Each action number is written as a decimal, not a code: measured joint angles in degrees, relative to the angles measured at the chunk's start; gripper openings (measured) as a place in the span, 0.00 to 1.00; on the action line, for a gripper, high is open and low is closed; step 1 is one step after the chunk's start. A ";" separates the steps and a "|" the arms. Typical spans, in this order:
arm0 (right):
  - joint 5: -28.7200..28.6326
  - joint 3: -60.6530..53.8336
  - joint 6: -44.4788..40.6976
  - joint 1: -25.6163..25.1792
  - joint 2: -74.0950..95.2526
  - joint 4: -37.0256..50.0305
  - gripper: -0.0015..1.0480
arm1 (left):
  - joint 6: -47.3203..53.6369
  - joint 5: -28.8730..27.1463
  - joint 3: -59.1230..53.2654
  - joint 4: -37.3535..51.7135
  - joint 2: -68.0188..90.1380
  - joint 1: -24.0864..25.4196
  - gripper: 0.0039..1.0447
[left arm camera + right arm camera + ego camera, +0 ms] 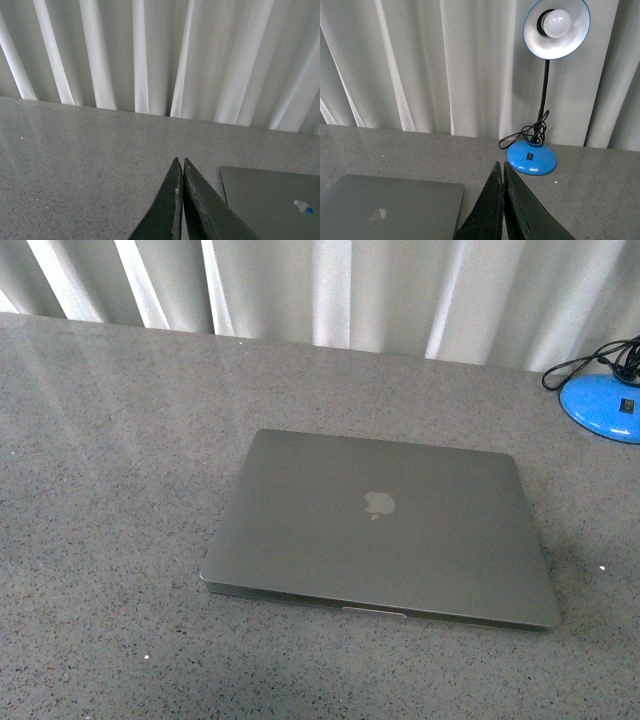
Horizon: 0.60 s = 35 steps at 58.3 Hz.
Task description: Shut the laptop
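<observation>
Laptop (380, 530) lies flat on the grey speckled desk (110, 490), lid down with the pale apple logo facing up, so the closing looks done; only a thin dark seam shows along its front edge. It sits well apart from the blue lamp (532, 155), whose base stands at the back of the desk near the white curtain (330, 285), on the laptop's far right side.

Neither arm appears in the front view. In the wrist views the left gripper (181, 162) is clenched, fingertips together and holding nothing, raised clear of the laptop's left corner. The right gripper (501, 165) is likewise clenched and empty, between the laptop and the lamp.

My judgement: what remains is checking the lid is fully seated. If a final press is needed, a gentle downward touch near the front edge, away from the hinge, would do, without sliding the laptop toward the lamp's cable (522, 135)
</observation>
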 joint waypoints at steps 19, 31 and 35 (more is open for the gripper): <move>0.00 0.00 -0.02 0.00 -0.02 0.00 0.16 | 0.00 0.00 0.02 -0.09 -0.07 0.00 0.23; 0.00 0.00 -0.02 0.00 -0.02 0.00 0.53 | 0.00 0.00 0.02 -0.09 -0.07 0.00 0.61; 0.02 0.00 -0.02 0.00 -0.02 0.00 0.66 | 0.00 0.00 0.02 -0.09 -0.07 0.00 0.75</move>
